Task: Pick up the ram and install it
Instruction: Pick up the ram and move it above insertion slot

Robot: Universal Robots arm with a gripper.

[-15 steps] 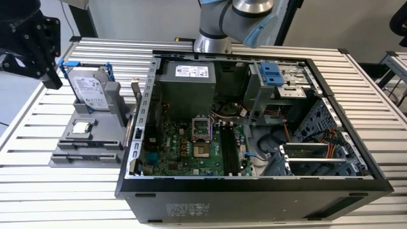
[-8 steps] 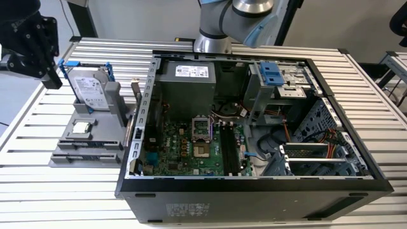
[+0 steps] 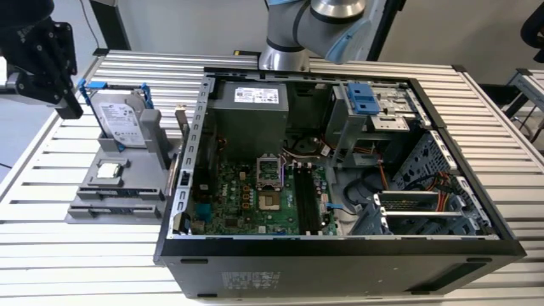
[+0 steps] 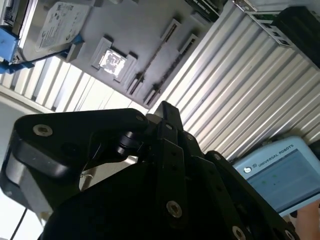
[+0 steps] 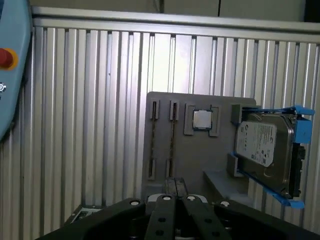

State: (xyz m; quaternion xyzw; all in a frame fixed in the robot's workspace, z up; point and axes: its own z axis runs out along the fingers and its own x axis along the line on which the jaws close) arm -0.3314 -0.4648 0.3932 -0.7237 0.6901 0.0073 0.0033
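The ram (image 5: 171, 141) has not been picked up. It stands on edge as a thin strip in a narrow slot of the grey tray (image 5: 200, 155), below the gripper (image 5: 175, 183) and just ahead of its fingertips; its green face cannot be made out from here. Its long axis runs straight away from the gripper, with the near end almost under the tips. The step in hand looks like the approach for the pick. The gripper hangs well above the tray, its fingers drawn together and holding nothing. A grasp would probably call for parting them enough to straddle the thin edge, then a straight descent over the strip's middle. A matching slot lies just beside the ram. The square chip (image 5: 202, 119) sits on its other side, the hard drive (image 5: 262, 150) beyond that, and the open computer case (image 3: 340, 248) well apart from the gripper.
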